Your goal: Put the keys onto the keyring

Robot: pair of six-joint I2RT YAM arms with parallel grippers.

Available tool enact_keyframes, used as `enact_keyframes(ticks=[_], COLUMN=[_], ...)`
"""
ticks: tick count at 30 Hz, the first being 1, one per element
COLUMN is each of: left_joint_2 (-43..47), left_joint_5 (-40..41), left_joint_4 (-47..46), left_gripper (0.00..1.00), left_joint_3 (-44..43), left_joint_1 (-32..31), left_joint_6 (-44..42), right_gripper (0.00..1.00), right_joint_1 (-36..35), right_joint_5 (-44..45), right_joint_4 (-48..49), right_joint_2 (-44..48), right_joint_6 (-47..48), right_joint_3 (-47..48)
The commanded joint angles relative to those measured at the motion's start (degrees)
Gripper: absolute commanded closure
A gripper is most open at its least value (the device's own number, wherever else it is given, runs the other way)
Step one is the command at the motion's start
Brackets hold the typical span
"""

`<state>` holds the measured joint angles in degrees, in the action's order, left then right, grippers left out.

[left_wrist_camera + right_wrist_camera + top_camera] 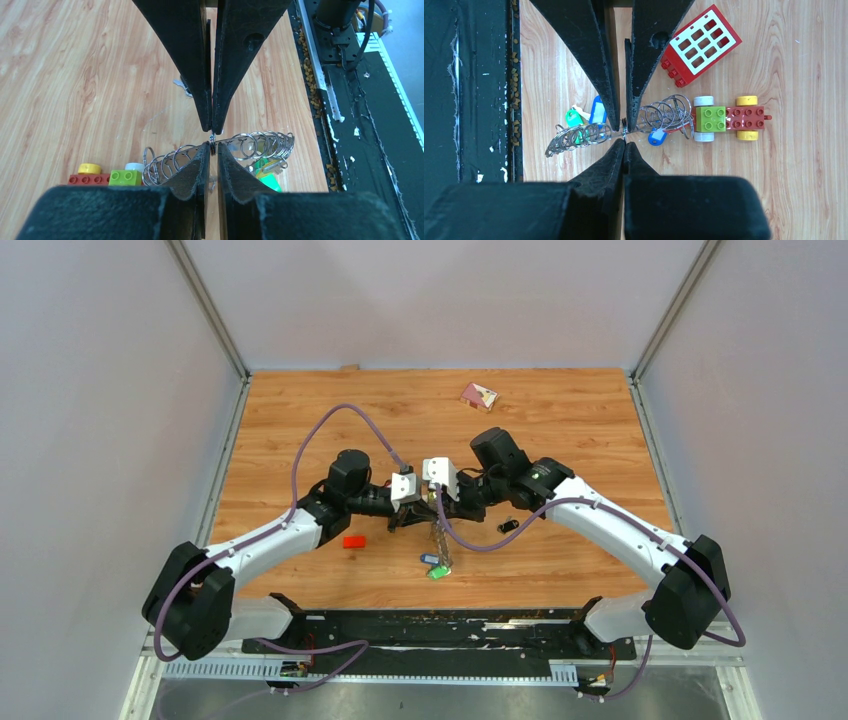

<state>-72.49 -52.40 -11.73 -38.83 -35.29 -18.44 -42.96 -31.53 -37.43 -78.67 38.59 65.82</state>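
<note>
The keyring [260, 142] is a thin metal ring strung with many small silver rings, seen edge-on above the table; it also shows in the right wrist view [574, 136]. My left gripper [212, 148] and my right gripper [625, 143] meet tip to tip at mid-table, each shut on the keyring. In the top view the left gripper [414, 510] and right gripper [445, 505] hold it up, and a chain of rings hangs down. A green key [573, 119] and blue keys [598, 110] lie on the table below it. A black key [508, 526] lies on the table below my right arm.
A red-and-yellow toy car [729, 119] with a green brick sits just beyond the keyring. A red-and-white window brick [701, 45] lies nearby, and another [478, 395] at the back. A red brick [353, 541] lies by my left arm. The black base rail [440, 630] runs along the near edge.
</note>
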Motion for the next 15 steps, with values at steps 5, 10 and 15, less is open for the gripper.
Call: enact_keyframes(ticks=[5, 10, 15], left_joint_2=[0.13, 0.74, 0.66], left_joint_5=[-1.78, -2.20, -3.13], left_joint_4=[-1.26, -1.26, -1.75], left_gripper=[0.82, 0.87, 0.94], left_joint_3=[-1.22, -0.83, -0.99], left_joint_1=[-0.44, -0.43, -0.44], left_joint_6=[-1.60, -2.59, -2.87], right_gripper=[1.00, 1.00, 1.00], right_joint_1=[-0.26, -0.25, -0.21], right_joint_5=[-0.45, -0.19, -0.54], right_joint_4=[3.50, 4.08, 4.65], right_joint_2=[0.83, 1.51, 1.70], right_joint_6=[-0.52, -0.19, 0.00], right_joint_3=[0.03, -0.95, -1.55])
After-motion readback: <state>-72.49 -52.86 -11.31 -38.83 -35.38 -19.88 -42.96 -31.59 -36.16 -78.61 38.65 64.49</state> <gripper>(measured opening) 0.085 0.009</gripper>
